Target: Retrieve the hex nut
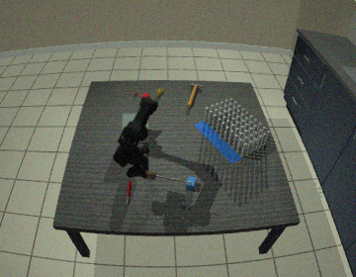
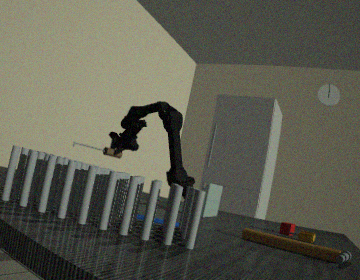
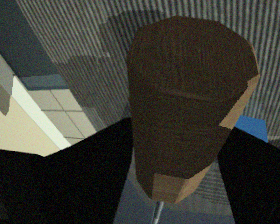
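Observation:
My gripper [image 1: 147,175] [image 2: 113,148] [image 3: 175,129] is shut on the wooden handle of a hook tool [image 1: 150,176] [image 2: 113,153] [image 3: 192,100]. The tool's thin metal shaft [image 1: 170,179] [image 2: 89,146] points away from the hand, with a small bent tip in the exterior view. The tool is held in the air above the table, away from the spacers. The metal spacers [image 1: 235,125] [image 2: 89,195] stand upright in rows. The blue taped strip [image 1: 218,142] [image 2: 158,221] lies in front of them. I cannot make out the hex nut in any view.
A blue block [image 1: 191,185] lies beneath the tool's far end as seen in the top view. A hammer [image 1: 193,96] [image 2: 293,245], a red block [image 1: 145,95] [image 2: 287,228] and a yellow block [image 1: 160,92] [image 2: 307,236] lie toward the back. A thin red tool [image 1: 129,190] lies near the arm.

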Motion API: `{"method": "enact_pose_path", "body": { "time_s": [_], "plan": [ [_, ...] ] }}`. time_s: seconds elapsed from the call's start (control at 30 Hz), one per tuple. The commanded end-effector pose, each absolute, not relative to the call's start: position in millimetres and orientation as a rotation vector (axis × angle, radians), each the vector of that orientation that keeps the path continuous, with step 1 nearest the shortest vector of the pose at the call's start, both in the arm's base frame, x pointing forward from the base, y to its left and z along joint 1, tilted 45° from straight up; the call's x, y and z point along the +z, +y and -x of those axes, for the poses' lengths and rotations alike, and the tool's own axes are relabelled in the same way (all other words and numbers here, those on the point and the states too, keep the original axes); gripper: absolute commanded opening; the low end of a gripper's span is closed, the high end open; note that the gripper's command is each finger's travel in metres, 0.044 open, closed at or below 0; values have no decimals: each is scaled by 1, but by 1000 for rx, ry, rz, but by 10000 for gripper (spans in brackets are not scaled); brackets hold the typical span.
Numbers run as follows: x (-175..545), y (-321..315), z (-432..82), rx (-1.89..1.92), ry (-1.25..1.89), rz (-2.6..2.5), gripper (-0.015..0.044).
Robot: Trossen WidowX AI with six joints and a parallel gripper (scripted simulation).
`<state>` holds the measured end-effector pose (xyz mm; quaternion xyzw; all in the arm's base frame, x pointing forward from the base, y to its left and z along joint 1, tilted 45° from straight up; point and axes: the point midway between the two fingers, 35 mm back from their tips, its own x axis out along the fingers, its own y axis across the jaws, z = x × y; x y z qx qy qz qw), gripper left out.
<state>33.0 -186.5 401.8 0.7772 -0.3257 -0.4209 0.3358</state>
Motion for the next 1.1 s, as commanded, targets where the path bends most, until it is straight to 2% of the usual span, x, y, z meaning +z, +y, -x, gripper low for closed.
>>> {"method": "enact_pose_path", "body": {
  "time_s": [0.0, 1.07],
  "plan": [
    [400, -189, -33, -1096, -850, -2032, 0],
    [387, -209, -28, -1098, -848, -2033, 0]
  ]
}}
